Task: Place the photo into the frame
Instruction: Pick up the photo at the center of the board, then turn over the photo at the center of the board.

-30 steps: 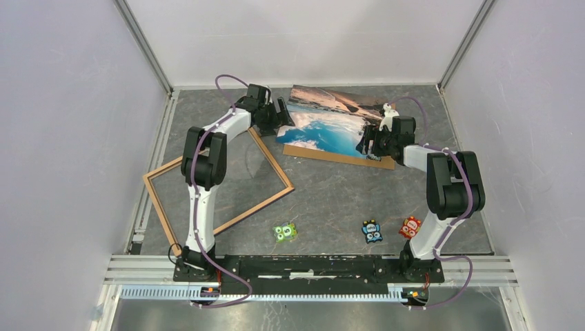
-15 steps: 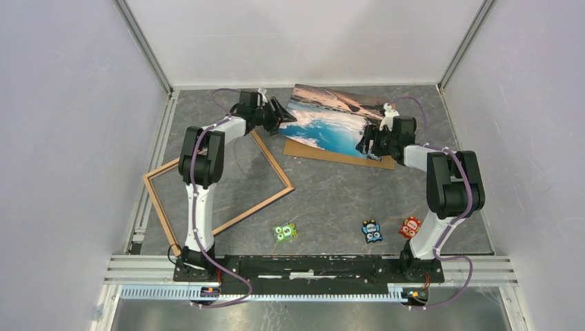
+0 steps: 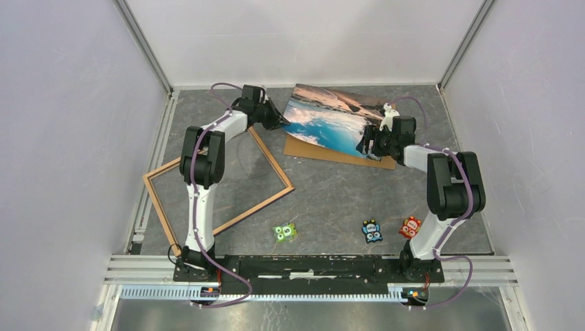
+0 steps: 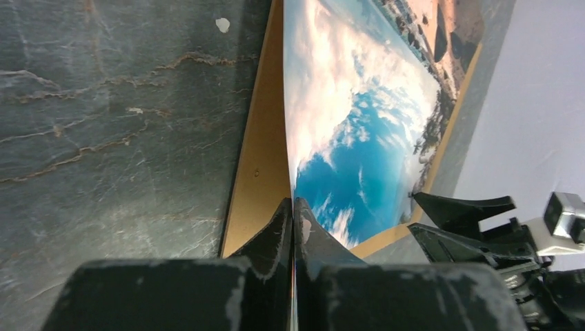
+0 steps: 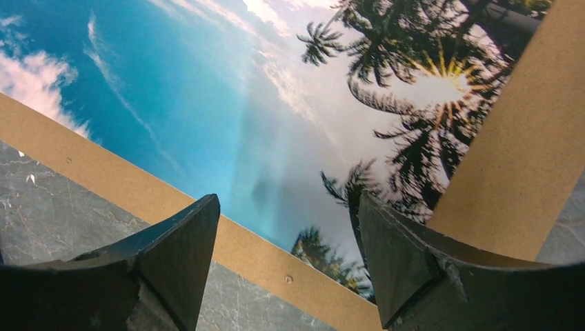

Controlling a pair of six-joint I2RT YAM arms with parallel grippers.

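Note:
The photo [image 3: 331,124], blue sky, clouds and dark palms, rests on the brown cardboard backing board [image 3: 324,153] at the back of the table. Its left edge is raised. My left gripper [image 3: 276,121] is shut on that left edge; in the left wrist view the fingers [image 4: 293,203] pinch the thin print [image 4: 359,138] above the board [image 4: 259,158]. My right gripper [image 3: 365,146] stands open at the photo's near right corner, its jaws [image 5: 286,198] spread over the photo [image 5: 207,89] and the board [image 5: 510,124], holding nothing. The light wood frame [image 3: 158,210] lies flat at the left.
Three small cartoon figures lie near the front: green [image 3: 285,232], blue [image 3: 372,231], red [image 3: 410,227]. White walls close in the back and both sides. A metal rail [image 3: 148,172] runs along the left edge of the grey stone-patterned table.
My left gripper has gone from open to shut on the photo's left edge, and that edge has lifted slightly off the board. The right arm has stayed put.

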